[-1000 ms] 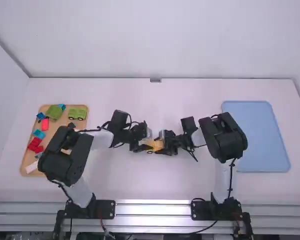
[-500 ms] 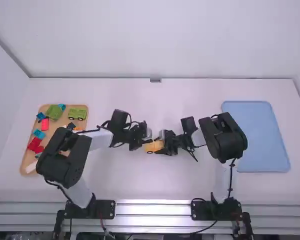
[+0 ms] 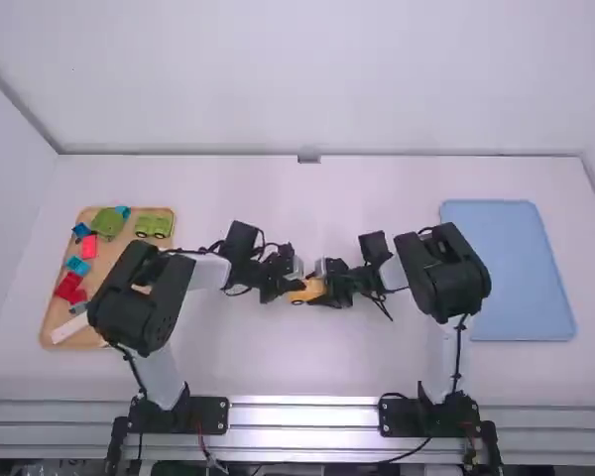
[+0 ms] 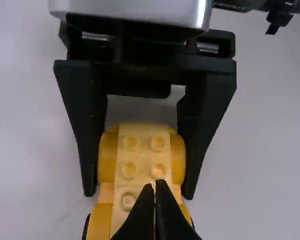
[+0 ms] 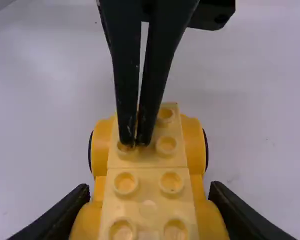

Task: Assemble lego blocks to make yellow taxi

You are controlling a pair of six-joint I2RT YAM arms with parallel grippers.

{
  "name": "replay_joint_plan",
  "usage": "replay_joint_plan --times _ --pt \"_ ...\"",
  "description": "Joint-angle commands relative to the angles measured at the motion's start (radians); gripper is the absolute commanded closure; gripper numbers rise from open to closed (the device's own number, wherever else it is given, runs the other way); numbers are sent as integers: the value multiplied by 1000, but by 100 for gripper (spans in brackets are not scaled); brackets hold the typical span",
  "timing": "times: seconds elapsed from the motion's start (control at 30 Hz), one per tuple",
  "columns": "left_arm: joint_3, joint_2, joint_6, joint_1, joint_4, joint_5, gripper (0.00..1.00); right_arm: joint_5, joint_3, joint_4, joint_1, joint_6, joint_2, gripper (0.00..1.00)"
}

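Near the table's middle, my left gripper [image 3: 294, 286] is over the left end of the yellow lego car [image 3: 305, 295], and my right gripper [image 3: 323, 289] holds the other end. In the right wrist view the right gripper [image 5: 150, 191] is shut on the studded yellow car [image 5: 147, 170], one finger on each side. The left gripper's fingertips are together over the studs of the car's far part. In the left wrist view the left gripper [image 4: 156, 185] is shut with nothing between its fingers, above the car [image 4: 142, 157].
A wooden tray [image 3: 48, 319] at the left holds a green vehicle [image 3: 154, 226], another green build [image 3: 107, 221], and red [image 3: 89, 246] and blue blocks [image 3: 77, 266]. A blue tray [image 3: 516, 268] lies at the right.
The left arm's elbow has swung a little to the right, and its gripper has closed above the car's left end. The right arm has kept still with the car.
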Motion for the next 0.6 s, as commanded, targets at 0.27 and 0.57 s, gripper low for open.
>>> replay_joint_plan --times 0.27,0.57 --pt "32 8 -3 -2 -69 -143 98 -8 7 7 4 13 11 53" --pt "202 -186 -10 59 -208 -151 48 60 26 3 -4 40 11 53"
